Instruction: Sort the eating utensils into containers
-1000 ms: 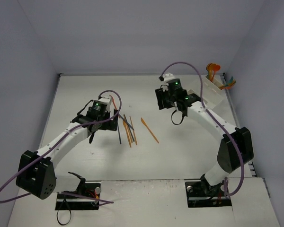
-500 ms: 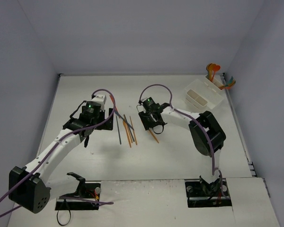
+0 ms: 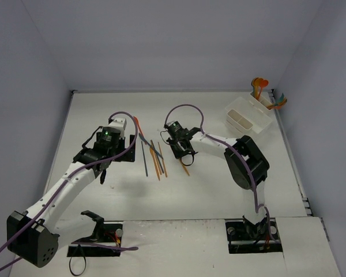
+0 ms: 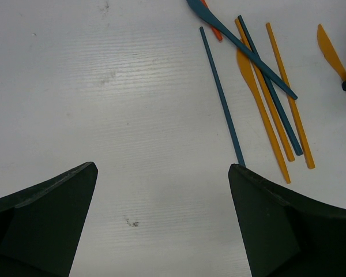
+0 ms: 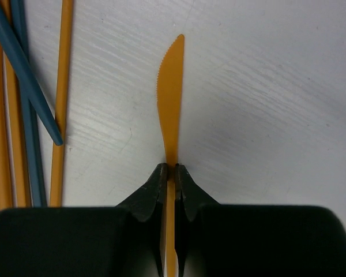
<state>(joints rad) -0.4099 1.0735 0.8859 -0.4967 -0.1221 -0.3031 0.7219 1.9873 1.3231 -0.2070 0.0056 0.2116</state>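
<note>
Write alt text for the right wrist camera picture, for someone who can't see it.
The right gripper is shut on an orange knife that lies on a white table, its serrated blade pointing away from the camera. To the left lie more thin orange and blue utensils, mostly side by side, one blue piece crossing the others.

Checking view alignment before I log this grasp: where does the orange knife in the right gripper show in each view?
Top external: orange knife, mid-frame, poking out below the right gripper.
Left wrist: knife at the top right edge.
Right wrist: knife at centre, clamped in the gripper.
Shared landmark: the orange-and-blue utensil pile just left of it in every view.
</note>
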